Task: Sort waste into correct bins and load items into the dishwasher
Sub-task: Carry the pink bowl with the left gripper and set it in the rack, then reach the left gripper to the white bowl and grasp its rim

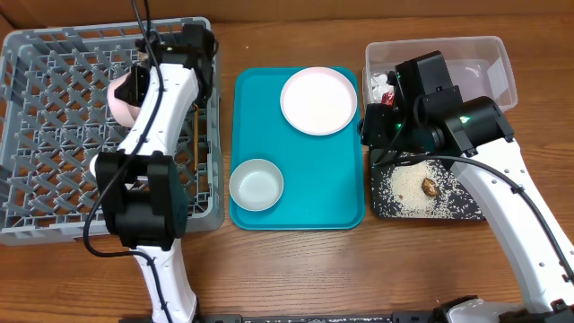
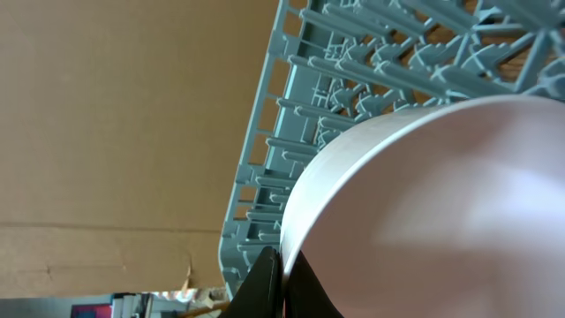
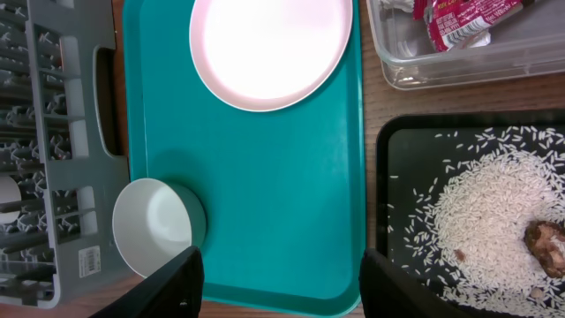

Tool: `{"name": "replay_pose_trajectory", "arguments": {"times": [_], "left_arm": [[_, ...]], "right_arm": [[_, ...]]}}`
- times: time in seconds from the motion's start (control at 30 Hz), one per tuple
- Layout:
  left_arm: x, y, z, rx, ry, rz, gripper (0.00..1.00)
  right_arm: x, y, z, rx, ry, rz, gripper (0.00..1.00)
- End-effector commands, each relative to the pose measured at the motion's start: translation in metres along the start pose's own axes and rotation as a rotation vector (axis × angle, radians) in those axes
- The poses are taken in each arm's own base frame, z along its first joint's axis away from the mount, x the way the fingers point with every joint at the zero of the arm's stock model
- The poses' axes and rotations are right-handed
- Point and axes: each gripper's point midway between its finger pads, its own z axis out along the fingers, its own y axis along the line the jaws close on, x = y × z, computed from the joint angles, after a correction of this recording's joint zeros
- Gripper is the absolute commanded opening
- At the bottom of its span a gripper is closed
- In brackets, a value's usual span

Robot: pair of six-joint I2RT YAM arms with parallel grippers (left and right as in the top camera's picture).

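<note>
My left gripper (image 2: 282,283) is shut on the rim of the pink bowl (image 2: 424,203) and holds it over the grey dish rack (image 1: 54,135); the bowl also shows in the overhead view (image 1: 120,97). A wooden chopstick (image 1: 195,136) lies by the rack's right wall. The white plate (image 1: 318,99) and small white bowl (image 1: 256,184) sit on the teal tray (image 1: 314,193). My right gripper (image 3: 278,265) is open and empty above the tray's right edge. The red-and-white wrapper (image 3: 463,16) lies in the clear tub (image 1: 489,67). Rice (image 3: 490,221) and a brown lump (image 3: 547,246) lie in the black tray (image 3: 397,150). The metal bowl is out of view.
The rack's openwork wall (image 2: 265,168) stands beside the held bowl, with plain brown cardboard (image 2: 124,115) beyond it. My right arm (image 1: 511,188) crosses over the black tray. The left arm (image 1: 148,179) reaches over the rack's right side.
</note>
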Motion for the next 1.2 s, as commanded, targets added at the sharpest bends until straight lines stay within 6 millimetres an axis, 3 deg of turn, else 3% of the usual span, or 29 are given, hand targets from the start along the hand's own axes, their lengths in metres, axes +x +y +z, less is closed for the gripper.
{"name": "replay_pose_trajectory", "arguments": {"times": [0.0, 0.3, 0.47, 0.53, 0.67, 0.77, 1.0, 1.07, 1.17], "left_arm": [[0.003, -0.035, -0.010, 0.064, -0.005, 0.059, 0.05], [0.002, -0.049, -0.036, 0.095, -0.050, 0.102, 0.20], [0.002, -0.052, -0.051, 0.112, -0.073, 0.122, 0.45], [0.000, -0.051, -0.065, 0.158, -0.092, 0.107, 0.57], [-0.006, -0.043, -0.091, 0.294, -0.111, 0.051, 0.63], [-0.010, -0.041, -0.121, 0.517, -0.113, -0.012, 0.69], [0.007, -0.033, -0.216, 1.142, -0.100, -0.049, 0.71], [0.020, -0.030, -0.232, 1.231, -0.077, -0.010, 0.68], [0.046, -0.033, -0.236, 1.274, 0.017, 0.054, 0.60]], "right_arm": [[-0.004, 0.004, -0.005, -0.011, -0.020, -0.005, 0.58], [-0.003, 0.004, -0.005, -0.009, -0.016, -0.004, 0.57], [-0.003, 0.004, -0.005, -0.009, -0.016, -0.005, 0.57], [-0.003, 0.004, -0.005, -0.009, -0.016, -0.005, 0.57], [-0.003, 0.004, -0.005, -0.009, -0.017, -0.005, 0.57], [-0.003, 0.004, -0.005, -0.010, -0.017, -0.005, 0.57], [-0.003, 0.004, -0.005, -0.009, -0.016, -0.005, 0.57], [-0.003, 0.004, -0.005, -0.009, -0.016, -0.005, 0.57], [-0.003, 0.004, -0.005, -0.010, -0.017, -0.005, 0.57]]}}
